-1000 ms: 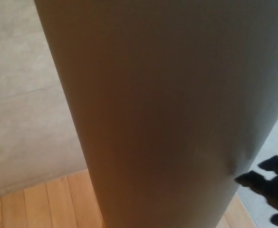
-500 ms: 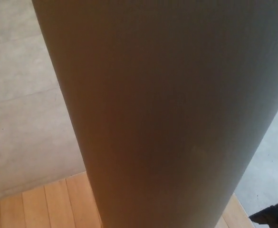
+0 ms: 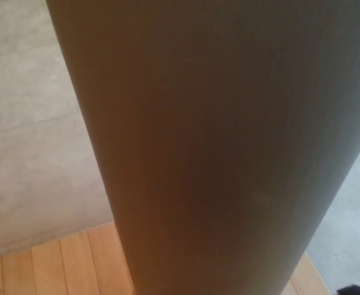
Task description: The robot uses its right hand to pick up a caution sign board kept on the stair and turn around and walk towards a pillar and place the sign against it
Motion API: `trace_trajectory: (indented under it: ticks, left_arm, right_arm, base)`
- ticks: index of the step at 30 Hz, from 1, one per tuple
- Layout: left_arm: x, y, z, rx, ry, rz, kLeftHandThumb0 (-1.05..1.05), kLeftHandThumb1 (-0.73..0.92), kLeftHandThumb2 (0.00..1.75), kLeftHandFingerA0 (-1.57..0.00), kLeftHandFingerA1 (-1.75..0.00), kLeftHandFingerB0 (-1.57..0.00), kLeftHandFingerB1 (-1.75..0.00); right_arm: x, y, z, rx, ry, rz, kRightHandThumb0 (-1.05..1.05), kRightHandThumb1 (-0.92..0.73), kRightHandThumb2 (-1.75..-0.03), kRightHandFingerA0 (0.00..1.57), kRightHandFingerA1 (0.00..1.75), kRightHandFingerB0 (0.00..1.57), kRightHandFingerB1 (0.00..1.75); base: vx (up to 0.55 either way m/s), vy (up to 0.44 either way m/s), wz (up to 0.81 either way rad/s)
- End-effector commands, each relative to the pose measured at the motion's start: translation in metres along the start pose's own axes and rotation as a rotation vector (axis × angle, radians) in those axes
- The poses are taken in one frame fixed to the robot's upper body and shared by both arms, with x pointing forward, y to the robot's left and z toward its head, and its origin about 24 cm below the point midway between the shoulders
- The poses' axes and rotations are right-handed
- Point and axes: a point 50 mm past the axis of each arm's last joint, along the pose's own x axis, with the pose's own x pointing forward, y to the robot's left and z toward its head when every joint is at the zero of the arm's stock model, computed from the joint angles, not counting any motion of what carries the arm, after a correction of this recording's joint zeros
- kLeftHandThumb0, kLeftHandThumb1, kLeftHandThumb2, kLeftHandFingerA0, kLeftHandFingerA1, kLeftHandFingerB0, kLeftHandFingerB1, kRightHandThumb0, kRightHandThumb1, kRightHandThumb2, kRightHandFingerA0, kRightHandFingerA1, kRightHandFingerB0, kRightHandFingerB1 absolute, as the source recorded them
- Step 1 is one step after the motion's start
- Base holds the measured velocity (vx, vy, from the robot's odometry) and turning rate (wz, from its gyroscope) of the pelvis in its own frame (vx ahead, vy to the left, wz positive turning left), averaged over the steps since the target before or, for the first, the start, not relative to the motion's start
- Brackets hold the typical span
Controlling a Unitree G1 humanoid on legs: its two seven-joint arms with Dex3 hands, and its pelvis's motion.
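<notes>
From my remote seat, the head camera is filled almost wholly by the pillar (image 3: 229, 141), a broad, smooth, grey-brown column that runs from the top edge down to the bottom edge and narrows slightly toward the base. Its surface is plain and dim, with warmer brownish shading on its left side and cooler grey on its right.

To the left of the pillar I see pale concrete floor (image 3: 32, 135), marked by faint seam lines. Below that, in the lower left corner, lies a strip of light wooden planking (image 3: 56, 264) that meets the pillar's foot; a sliver of the same wood shows at the lower right, beside more grey concrete.

At the very bottom right corner, a small black shape pokes into view, which I take to be the right hand (image 3: 357, 289) (only its top edge shows). I cannot tell whether its fingers are spread, closed or clamped on anything.

The left hand is out of view. The caution sign board is nowhere visible, so I cannot say where it is.
</notes>
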Motion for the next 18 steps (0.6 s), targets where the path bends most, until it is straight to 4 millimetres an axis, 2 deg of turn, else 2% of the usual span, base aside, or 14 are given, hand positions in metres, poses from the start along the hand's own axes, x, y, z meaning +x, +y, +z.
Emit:
trace_trajectory:
  ticks: [1,2,3,4,5,6,7,8,11,12,13,16,17,18]
  left_arm:
    - [-0.002,0.004,0.009,-0.003,-0.110,0.001,-0.04,0.51,1.14,-1.41,-1.26,-1.28,-1.19]
    - [-0.002,0.004,0.009,-0.003,-0.110,0.001,-0.04,0.51,1.14,-1.41,-1.26,-1.28,-1.19]
    - [-0.003,0.005,0.008,-0.003,-0.106,0.005,-0.04,0.52,1.15,-1.42,-1.26,-1.28,-1.19]
    - [-0.003,0.006,0.008,-0.002,-0.101,0.010,-0.04,0.52,1.15,-1.42,-1.26,-1.28,-1.19]
    - [-0.003,0.003,0.007,-0.015,-0.099,0.008,-0.03,0.51,1.16,-1.43,-1.27,-1.26,-1.19]
    - [-0.003,0.001,0.005,-0.011,-0.075,0.007,0.00,0.53,1.16,-1.41,-1.25,-1.26,-1.18]
    - [-0.003,0.000,0.004,-0.009,-0.065,0.006,0.00,0.53,1.16,-1.41,-1.25,-1.26,-1.18]
    - [-0.003,-0.004,0.003,-0.018,-0.054,0.001,0.02,0.48,1.19,-1.49,-1.18,-1.27,-1.15]
    - [-0.003,-0.004,0.003,-0.019,-0.052,0.001,0.02,0.48,1.19,-1.49,-1.18,-1.27,-1.15]
    - [-0.002,-0.004,0.004,-0.015,-0.059,-0.010,-0.02,0.49,1.17,-1.44,-1.26,-1.28,-1.17]
    - [-0.002,-0.004,0.005,-0.009,-0.067,-0.023,-0.02,0.49,1.17,-1.44,-1.26,-1.28,-1.17]
    - [-0.002,-0.004,0.006,-0.003,-0.080,-0.024,-0.03,0.51,1.17,-1.42,-1.25,-1.29,-1.18]
    - [-0.002,-0.003,0.006,0.000,-0.078,-0.021,0.00,0.52,1.18,-1.42,-1.26,-1.29,-1.19]
    - [-0.001,-0.002,0.007,0.004,-0.074,-0.018,0.00,0.52,1.18,-1.42,-1.26,-1.29,-1.19]
  right_arm:
    - [-0.002,0.010,-0.004,0.091,0.027,0.003,-0.71,-0.50,-0.87,0.30,0.55,0.17,0.47]
    - [-0.002,0.010,-0.004,0.091,0.027,0.003,-0.71,-0.50,-0.87,0.30,0.55,0.17,0.47]
    - [-0.003,0.019,-0.005,0.220,0.058,-0.054,-0.58,-0.60,-0.58,0.49,0.51,0.31,0.41]
    - [-0.005,0.032,-0.006,0.379,0.107,-0.124,-0.58,-0.60,-0.58,0.49,0.51,0.31,0.41]
    - [-0.011,0.046,-0.008,0.566,0.186,-0.267,-0.54,-0.61,-0.59,0.59,0.50,0.36,0.41]
    - [-0.016,0.060,-0.009,0.707,0.248,-0.362,-0.47,-0.63,-0.60,0.63,0.50,0.39,0.39]
    - [-0.018,0.065,-0.009,0.760,0.275,-0.399,-0.47,-0.63,-0.60,0.63,0.50,0.39,0.39]
    - [-0.019,0.079,-0.010,0.805,0.337,-0.434,-0.45,-0.66,-0.60,0.64,0.53,0.40,0.41]
    - [-0.019,0.082,-0.010,0.813,0.345,-0.446,-0.45,-0.66,-0.60,0.64,0.53,0.40,0.41]
    - [-0.019,0.087,-0.011,0.827,0.353,-0.433,-0.47,-0.51,-0.88,0.58,0.66,0.34,0.54]
    - [-0.020,0.095,-0.012,0.842,0.363,-0.415,-0.47,-0.51,-0.88,0.58,0.66,0.34,0.54]
    - [-0.021,0.096,-0.014,0.849,0.367,-0.423,-0.46,-0.51,-0.87,0.57,0.65,0.34,0.54]
    - [-0.022,0.093,-0.017,0.852,0.374,-0.438,-0.42,-0.66,-0.60,0.63,0.59,0.42,0.43]
    - [-0.023,0.089,-0.022,0.857,0.386,-0.459,-0.42,-0.66,-0.60,0.63,0.59,0.42,0.43]
  base:
    - [0.00,0.000,0.00]
    - [0.00,0.000,0.00]
    - [0.00,0.000,0.00]
    - [0.00,0.000,0.00]
    - [0.00,0.000,0.00]
    - [0.00,0.000,0.00]
    - [0.00,0.000,0.00]
    - [0.00,0.000,0.00]
    - [0.00,0.000,0.00]
    - [0.00,0.000,0.00]
    - [0.00,0.000,0.00]
    - [0.00,0.000,0.00]
    - [0.00,0.000,0.00]
    - [0.00,0.000,0.00]
